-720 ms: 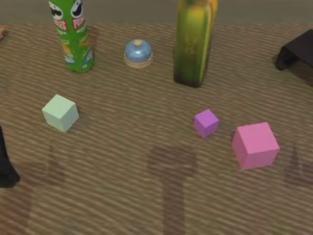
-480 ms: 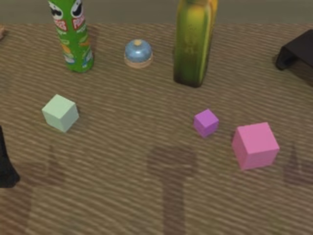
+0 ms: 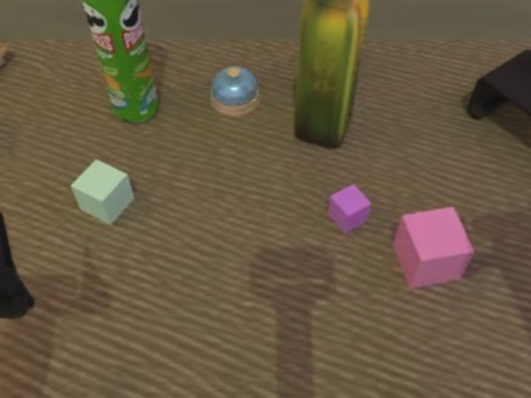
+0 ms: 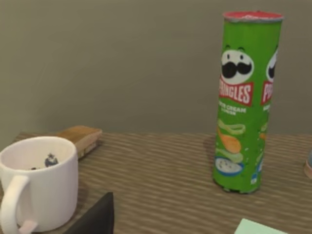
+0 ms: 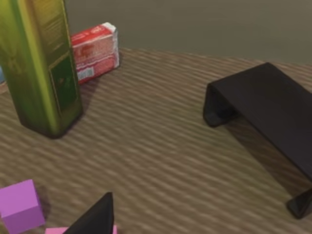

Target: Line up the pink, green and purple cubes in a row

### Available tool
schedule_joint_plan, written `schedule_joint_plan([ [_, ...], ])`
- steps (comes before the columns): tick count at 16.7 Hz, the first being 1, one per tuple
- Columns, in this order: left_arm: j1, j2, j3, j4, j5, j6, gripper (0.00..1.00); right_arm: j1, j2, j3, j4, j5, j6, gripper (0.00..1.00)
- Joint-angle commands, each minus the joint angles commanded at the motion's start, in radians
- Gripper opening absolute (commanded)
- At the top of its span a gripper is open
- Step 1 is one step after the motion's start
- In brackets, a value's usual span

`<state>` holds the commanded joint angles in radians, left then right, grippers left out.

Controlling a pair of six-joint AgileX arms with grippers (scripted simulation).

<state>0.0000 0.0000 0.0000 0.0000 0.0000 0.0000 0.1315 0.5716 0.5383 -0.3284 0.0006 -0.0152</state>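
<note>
Cubes lay unaligned on the table (image 3: 249, 348), so the row had not been started, as far as the top view showed. Pink cube (image 3: 433, 246) sat at about four o'clock from the table's centre, with the purple cube (image 3: 349, 206) just beside it at its ten o'clock, a small gap between them. Green cube (image 3: 102, 191) rested well apart at roughly nine o'clock, below the chip can (image 3: 123, 58). All three stood on the table, none gripped or lifted. Judging from that, every placement was left to do, and the green one had the farthest to travel.

Left arm (image 3: 8, 282) showed only as a dark shape at the table's left edge, near eight o'clock. In its wrist view a single dark fingertip edge appeared beside a white mug (image 4: 36, 183), so whether that tool was wide or narrow could not be told. Right arm was out of the top view (only a shadow fell at the right edge). Its wrist camera looked toward the purple and pink cubes, the tall bottle (image 5: 41, 68) and a black stand (image 5: 265, 114), and again one dark finger sliver gave no reading of the opening
</note>
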Motion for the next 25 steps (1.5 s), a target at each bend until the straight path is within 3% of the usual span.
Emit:
schedule_joint_plan([
  [9,0.0,0.0,0.0,0.0,0.0,0.0,1.0,0.203,1.031,0.847,-0.535,0.0,-0.021,1.0],
  [15,0.0,0.0,0.0,0.0,0.0,0.0,1.0,0.312,1.546,1.306,-0.818,0.001,-0.032,1.0],
  [20,0.0,0.0,0.0,0.0,0.0,0.0,1.0,0.364,1.791,1.539,-0.943,0.004,-0.037,1.0],
  [25,0.0,0.0,0.0,0.0,0.0,0.0,1.0,0.371,1.823,1.574,-0.96,0.005,-0.038,1.0],
])
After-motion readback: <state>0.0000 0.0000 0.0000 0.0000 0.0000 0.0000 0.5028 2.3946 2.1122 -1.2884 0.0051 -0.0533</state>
